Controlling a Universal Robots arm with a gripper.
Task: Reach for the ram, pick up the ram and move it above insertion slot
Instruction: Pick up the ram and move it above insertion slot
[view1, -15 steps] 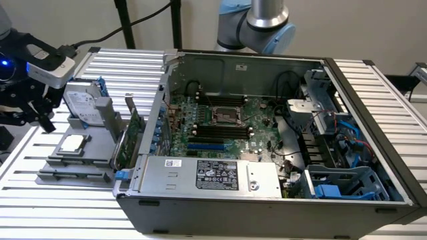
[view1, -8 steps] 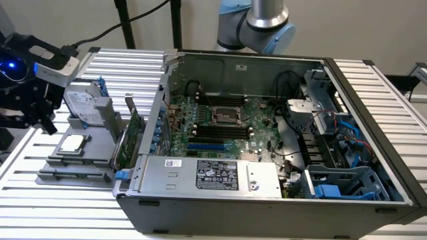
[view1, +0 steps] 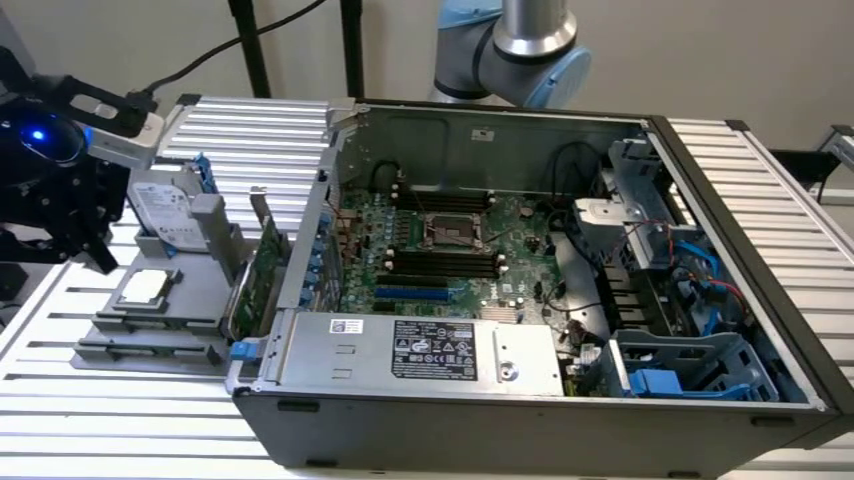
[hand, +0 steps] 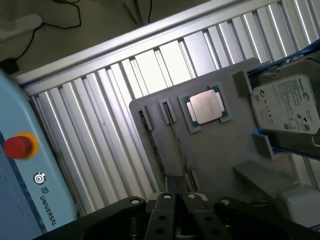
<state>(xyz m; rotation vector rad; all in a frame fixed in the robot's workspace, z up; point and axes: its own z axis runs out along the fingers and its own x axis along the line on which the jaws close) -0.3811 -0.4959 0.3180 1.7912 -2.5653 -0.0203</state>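
Observation:
The ram (hand: 178, 150) is a thin stick seen on edge, standing in a holder on the grey fixture plate (hand: 220, 150). My gripper (hand: 178, 194) hangs above the plate, short of the ram's near end, with its black fingers shut and nothing between them. In the exterior view my gripper (view1: 83, 245) is at the far left, raised beside and above the fixture plate (view1: 160, 335). The black memory slots (view1: 441, 262) lie on the motherboard inside the open computer case, well to the exterior view's right of my gripper.
A processor (hand: 207, 107) and a hard drive (hand: 287, 102) also sit on the plate, and an upright green expansion card (view1: 267, 265) stands at its edge by the case wall (view1: 320, 210). A teach pendant with a red button (hand: 19, 146) lies beside the ribbed aluminium table (hand: 100, 125).

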